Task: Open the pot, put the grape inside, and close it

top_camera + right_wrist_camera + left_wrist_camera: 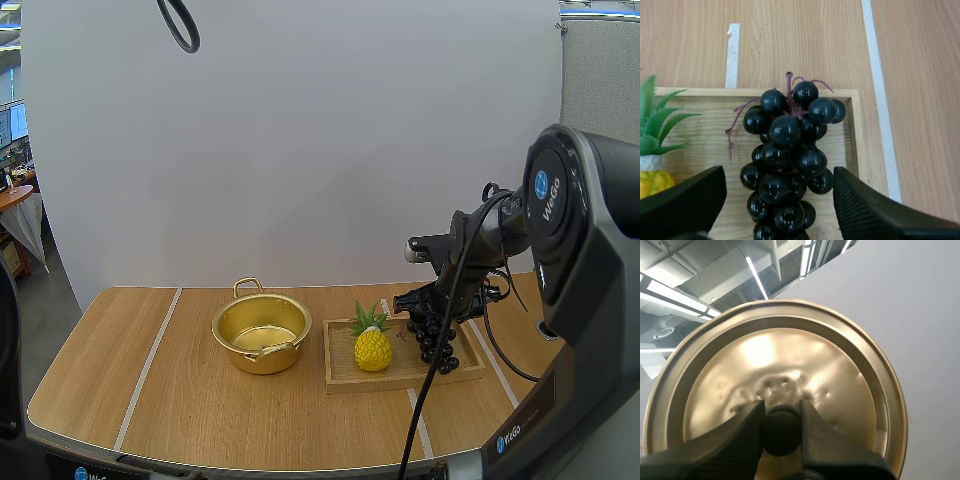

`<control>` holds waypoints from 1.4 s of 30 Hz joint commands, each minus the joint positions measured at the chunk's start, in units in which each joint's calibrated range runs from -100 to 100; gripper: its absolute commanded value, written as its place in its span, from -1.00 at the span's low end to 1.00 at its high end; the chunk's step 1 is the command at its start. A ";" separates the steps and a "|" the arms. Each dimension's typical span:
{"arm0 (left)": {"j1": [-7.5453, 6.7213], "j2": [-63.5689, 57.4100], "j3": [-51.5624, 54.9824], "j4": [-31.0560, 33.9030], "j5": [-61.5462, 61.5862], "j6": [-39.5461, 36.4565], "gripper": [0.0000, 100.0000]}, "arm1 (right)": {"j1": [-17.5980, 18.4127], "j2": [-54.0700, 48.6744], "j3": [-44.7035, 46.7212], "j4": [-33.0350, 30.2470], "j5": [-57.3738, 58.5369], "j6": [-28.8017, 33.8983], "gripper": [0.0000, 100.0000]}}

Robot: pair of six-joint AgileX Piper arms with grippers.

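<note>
Left of the tray (345, 372), the pot (262, 335) stands open. My left gripper (781, 412) is clenched on the black knob (781, 434) of the lid (775, 365). On the tray sit a pineapple (372, 346) and, toward its right end, the grapes (787, 160). My right gripper (777, 200) is spread wide, a finger on either side of them.

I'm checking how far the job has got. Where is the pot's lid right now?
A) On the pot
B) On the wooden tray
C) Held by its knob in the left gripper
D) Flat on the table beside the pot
C: in the left wrist view the left gripper pinches the black knob of the lid between its fingertips, and in the high view the pot stands open.
</note>
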 commanded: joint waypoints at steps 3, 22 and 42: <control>-0.12 -0.03 -0.42 0.48 -2.15 -0.43 -1.00 | -0.31 2.53 -0.40 0.00 -3.64 -0.65 1.00; -0.12 -0.03 -0.42 0.48 -2.15 -0.43 -1.00 | -0.66 10.67 -0.40 0.40 -10.09 -2.02 1.00; -0.12 -0.03 -0.42 0.48 -2.15 -0.43 -1.00 | -0.66 15.63 -0.40 0.61 -13.47 -2.83 0.24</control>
